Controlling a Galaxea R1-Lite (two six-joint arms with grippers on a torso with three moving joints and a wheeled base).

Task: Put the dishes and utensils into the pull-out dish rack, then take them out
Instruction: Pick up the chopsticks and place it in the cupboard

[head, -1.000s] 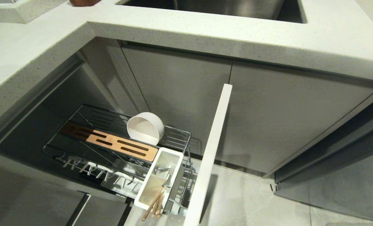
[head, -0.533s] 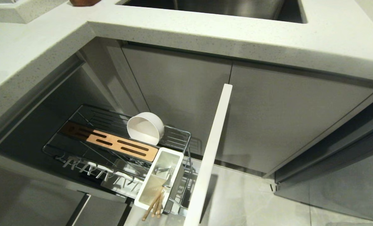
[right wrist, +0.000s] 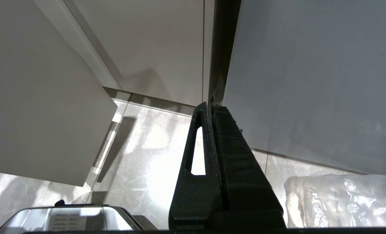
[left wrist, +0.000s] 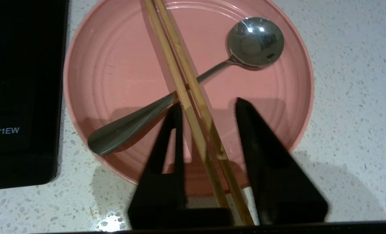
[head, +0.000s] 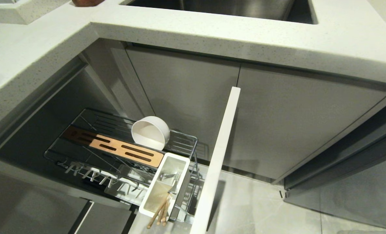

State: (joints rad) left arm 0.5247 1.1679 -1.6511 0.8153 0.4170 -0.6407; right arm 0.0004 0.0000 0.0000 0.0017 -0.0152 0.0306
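A pink plate [left wrist: 115, 65] lies on the speckled counter in the left wrist view. A shiny spoon [left wrist: 254, 42] rests across it, and a pair of light-wood chopsticks [left wrist: 184, 65] crosses over the spoon's handle. My left gripper [left wrist: 209, 102] hovers over the plate's near rim, open, with the chopsticks running between its fingers close to one of them. In the head view the pull-out dish rack [head: 183, 136] stands drawn out. A cream-white bowl [head: 150, 132] leans on its side in it. Wooden sticks [head: 158, 213] poke out of its white caddy [head: 180, 157]. Neither arm shows there.
A black appliance [left wrist: 17, 91] sits right beside the plate. The rack's pale front panel [head: 218, 156] juts out below the counter, and the steel sink [head: 231, 8] is above. My right gripper [right wrist: 209, 105] hangs shut above the floor, near a plastic bag [right wrist: 335, 201].
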